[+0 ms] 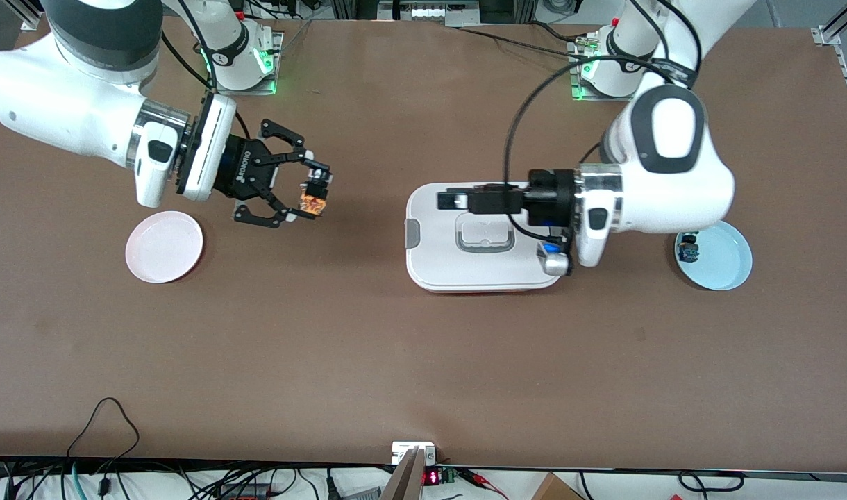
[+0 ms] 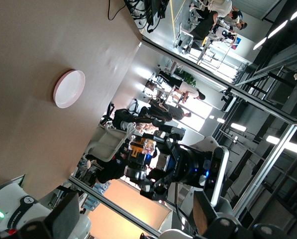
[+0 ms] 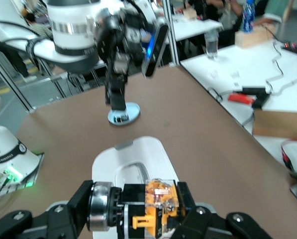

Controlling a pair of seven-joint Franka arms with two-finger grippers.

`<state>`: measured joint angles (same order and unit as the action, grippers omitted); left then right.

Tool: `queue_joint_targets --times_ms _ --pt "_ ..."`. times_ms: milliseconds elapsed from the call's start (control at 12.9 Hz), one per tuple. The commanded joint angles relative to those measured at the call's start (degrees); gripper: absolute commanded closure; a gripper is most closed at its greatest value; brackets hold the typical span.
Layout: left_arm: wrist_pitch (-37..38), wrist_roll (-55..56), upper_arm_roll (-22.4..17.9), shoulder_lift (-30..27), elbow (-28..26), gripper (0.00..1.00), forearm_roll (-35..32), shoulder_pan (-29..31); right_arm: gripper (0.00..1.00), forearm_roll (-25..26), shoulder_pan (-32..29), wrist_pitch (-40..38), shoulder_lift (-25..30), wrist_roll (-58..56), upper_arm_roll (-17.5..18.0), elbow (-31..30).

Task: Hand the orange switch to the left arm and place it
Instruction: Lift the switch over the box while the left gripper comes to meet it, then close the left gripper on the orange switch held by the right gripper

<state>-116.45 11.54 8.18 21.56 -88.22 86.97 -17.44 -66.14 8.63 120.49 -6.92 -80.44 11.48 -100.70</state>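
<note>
My right gripper (image 1: 311,196) is shut on the orange switch (image 1: 312,203) and holds it in the air over bare table between the pink plate and the box. In the right wrist view the switch (image 3: 158,206) sits clamped between the fingers of that gripper (image 3: 158,216). The white box (image 1: 465,272) lies mid-table. My left gripper (image 1: 450,201) hovers over the box's lid, pointing toward the right arm; its fingers stand wide apart and empty in the left wrist view (image 2: 136,224). That view also shows the switch (image 2: 137,149), far off.
A pink plate (image 1: 164,246) lies at the right arm's end, empty. A light blue plate (image 1: 725,260) at the left arm's end holds a small blue-capped switch (image 1: 687,248). The box also shows in the right wrist view (image 3: 138,154).
</note>
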Motion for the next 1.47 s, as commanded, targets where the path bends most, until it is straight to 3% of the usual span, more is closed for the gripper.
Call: queue_joint_targets --times_ms 0,388,543,776,1396 --pt "-6.83 0.24 -0.36 -1.43 -2.75 0.0 1.18 -4.69 0.99 -10.2 2.0 -0.69 0.41 -6.82 -0.05 -0.72" --pt "-6.86 4.7 -0.36 -3.27 -3.01 0.0 1.18 -4.97 0.99 -24.1 2.18 -7.28 -2.05 -12.2 -0.14 -2.65" --pt "-3.18 6.47 -0.36 -4.24 -3.1 0.0 1.18 -3.48 0.99 -24.92 1.83 -8.69 -2.49 -12.2 -0.14 -2.57" --pt "-3.34 8.32 -0.27 -5.65 -5.55 0.0 1.18 -4.44 0.99 -27.9 2.0 -8.7 -2.75 -12.98 -0.14 -2.57" --pt "-4.22 17.9 1.75 -7.06 -6.27 0.01 1.27 -4.36 0.99 -27.91 2.0 -8.61 -3.1 -14.4 -0.23 -2.57"
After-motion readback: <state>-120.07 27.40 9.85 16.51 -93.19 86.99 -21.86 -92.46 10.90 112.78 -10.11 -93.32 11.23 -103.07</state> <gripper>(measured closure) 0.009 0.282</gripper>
